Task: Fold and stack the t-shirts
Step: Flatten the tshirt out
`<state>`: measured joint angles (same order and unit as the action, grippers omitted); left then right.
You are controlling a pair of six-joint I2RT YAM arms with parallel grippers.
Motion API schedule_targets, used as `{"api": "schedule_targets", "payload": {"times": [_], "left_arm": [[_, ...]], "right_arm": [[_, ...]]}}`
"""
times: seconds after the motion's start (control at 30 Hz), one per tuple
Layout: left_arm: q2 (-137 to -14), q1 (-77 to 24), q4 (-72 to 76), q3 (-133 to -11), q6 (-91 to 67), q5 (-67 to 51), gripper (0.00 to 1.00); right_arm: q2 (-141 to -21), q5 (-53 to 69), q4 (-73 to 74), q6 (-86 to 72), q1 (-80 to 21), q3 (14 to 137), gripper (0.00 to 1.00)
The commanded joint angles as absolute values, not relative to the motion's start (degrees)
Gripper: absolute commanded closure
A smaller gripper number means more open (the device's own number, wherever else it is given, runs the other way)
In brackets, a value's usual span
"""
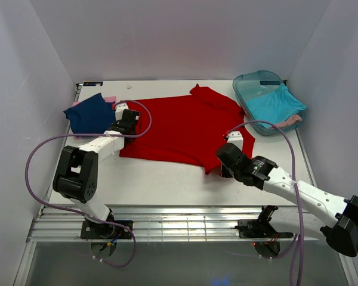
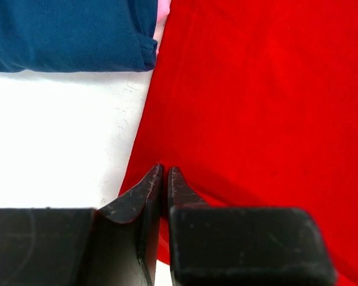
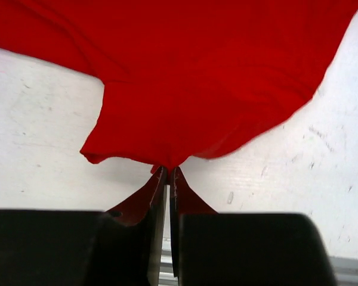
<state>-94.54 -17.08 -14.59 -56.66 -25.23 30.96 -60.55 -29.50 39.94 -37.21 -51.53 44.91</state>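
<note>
Top external shows the red t-shirt spread flat on the table. The folded navy t-shirt lies just beside its left edge, and a turquoise t-shirt sits in the teal tub at the far right. The left gripper is pinched nearly closed on the red t-shirt's left edge. The right gripper is clamped tight on a bunched fold at its near right corner.

left hand: I see its fingers pressed nearly together on the red t-shirt hem
navy t-shirt: upper left, just beside the red one
table: white, at left
</note>
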Motion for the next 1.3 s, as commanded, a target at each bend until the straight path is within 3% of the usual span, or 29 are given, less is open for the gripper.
{"api": "schedule_targets", "payload": {"times": [0.0,0.1,0.13,0.17,0.37,0.6,0.83,1.27], "left_arm": [[-92.11,-16.96,-14.24,-56.34,-26.01,31.64,0.82],[-93.25,-17.05,-14.33,-56.51,-26.19,30.85,0.82],[-93.43,-17.05,-14.33,-56.51,-26.28,30.76,0.83],[-93.51,-16.96,-14.33,-56.69,-26.28,30.67,0.83],[-93.16,-17.05,-14.33,-56.69,-25.58,31.20,0.83],[-94.13,-16.96,-14.06,-56.95,-26.19,30.15,0.83],[-94.66,-16.96,-13.71,-57.22,-26.28,29.88,0.84],[-93.61,-17.05,-13.89,-56.95,-25.75,30.50,0.84]], "right_arm": [[-61.68,-30.68,35.44,-29.46,-51.77,46.06,0.92],[-70.64,-26.12,29.63,-23.83,-51.68,46.49,0.86],[-72.93,-25.76,28.92,-23.73,-51.68,47.02,0.74],[-75.39,-25.66,28.57,-23.64,-51.68,47.63,0.71],[-79.11,-27.95,30.14,-25.75,-52.03,51.15,0.62],[-74.53,-31.03,35.85,-30.58,-52.12,48.34,0.62],[-70.66,-25.58,32.53,-32.78,-52.03,43.25,0.62],[-78.21,-25.75,24.00,-31.82,-52.03,39.37,0.62]]}}
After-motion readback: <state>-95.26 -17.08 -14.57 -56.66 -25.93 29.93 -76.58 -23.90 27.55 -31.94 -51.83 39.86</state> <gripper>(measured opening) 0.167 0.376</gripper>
